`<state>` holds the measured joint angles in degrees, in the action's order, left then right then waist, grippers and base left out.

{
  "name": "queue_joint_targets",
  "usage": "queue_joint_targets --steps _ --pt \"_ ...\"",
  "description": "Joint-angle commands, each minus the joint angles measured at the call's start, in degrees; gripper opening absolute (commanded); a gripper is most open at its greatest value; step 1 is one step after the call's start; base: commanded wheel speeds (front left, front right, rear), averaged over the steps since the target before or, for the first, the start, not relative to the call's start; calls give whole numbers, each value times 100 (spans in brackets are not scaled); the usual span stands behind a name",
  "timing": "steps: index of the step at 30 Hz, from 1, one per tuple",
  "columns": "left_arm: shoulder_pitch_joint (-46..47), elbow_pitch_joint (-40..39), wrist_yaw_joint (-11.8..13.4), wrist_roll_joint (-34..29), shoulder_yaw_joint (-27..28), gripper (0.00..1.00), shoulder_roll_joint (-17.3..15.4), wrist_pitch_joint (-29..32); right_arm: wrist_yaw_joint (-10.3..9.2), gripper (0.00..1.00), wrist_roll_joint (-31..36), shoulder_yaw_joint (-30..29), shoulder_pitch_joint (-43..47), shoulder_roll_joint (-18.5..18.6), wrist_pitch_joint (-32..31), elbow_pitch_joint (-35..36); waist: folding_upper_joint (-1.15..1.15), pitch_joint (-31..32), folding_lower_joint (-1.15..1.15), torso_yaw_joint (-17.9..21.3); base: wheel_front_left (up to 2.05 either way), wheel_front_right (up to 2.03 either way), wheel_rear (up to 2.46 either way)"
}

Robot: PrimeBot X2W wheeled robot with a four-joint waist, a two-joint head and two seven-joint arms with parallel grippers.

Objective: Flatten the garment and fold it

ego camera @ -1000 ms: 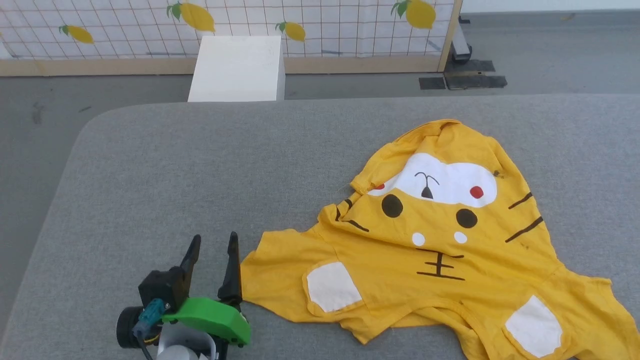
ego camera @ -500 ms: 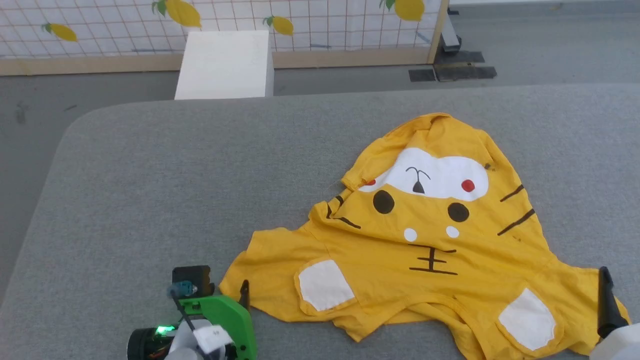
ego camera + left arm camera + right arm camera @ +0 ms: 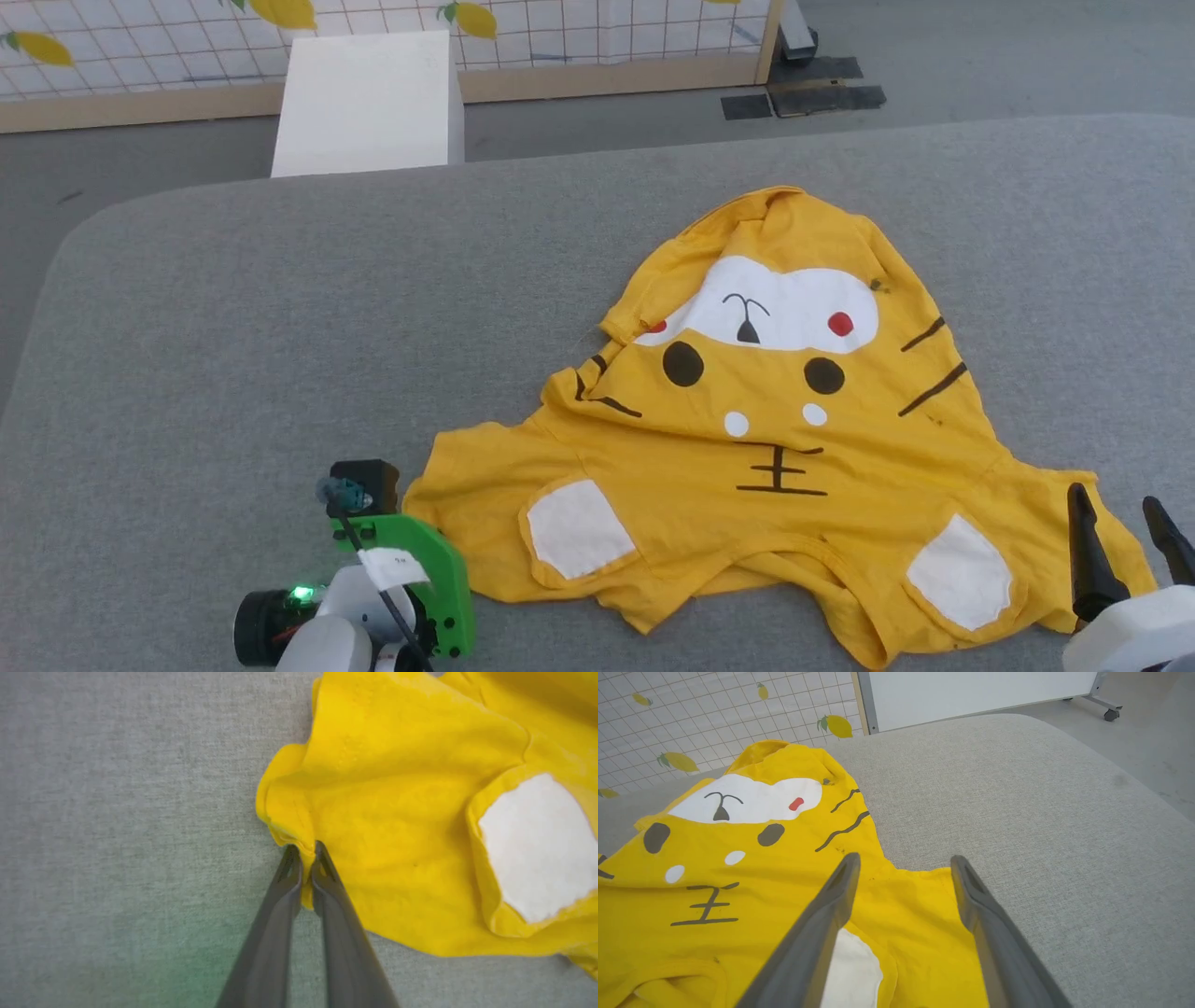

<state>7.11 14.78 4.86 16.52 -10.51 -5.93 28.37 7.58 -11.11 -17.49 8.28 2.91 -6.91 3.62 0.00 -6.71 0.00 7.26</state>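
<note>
Left wrist view: jaws pinch garment (image 3: 397,821) edge.

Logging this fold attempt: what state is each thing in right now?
garment, lying print-up on the table, wrinkled, not folded.
left gripper, shut on the garment's sleeve edge.
right gripper, open, poised over the opposite sleeve, gripping nothing.
</note>
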Motion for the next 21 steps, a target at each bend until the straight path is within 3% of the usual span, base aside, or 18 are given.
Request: queue_joint_targets --steps 1,8,13,21 --pt "-109 11 37 39 19 0 -15 -116 -9 100 -27 16 27 -3 -43 43 0 -8 0 10 0 0 0" --pt "-177 -379 338 0 480 0 -223 -969 -9 100 -52 -333 284 -3 -1211 -78 0 27 0 -58 0 0 0" --pt "-306 -445 416 62 621 0 -273 -1130 -9 100 -171 -634 348 -3 -1923 -191 0 7 0 -105 0 0 0" --pt "-345 -539 443 126 626 0 -270 -1174 -9 100 25 -669 -215 -3 -2385 -996 0 -208 0 -128 0 0 0"
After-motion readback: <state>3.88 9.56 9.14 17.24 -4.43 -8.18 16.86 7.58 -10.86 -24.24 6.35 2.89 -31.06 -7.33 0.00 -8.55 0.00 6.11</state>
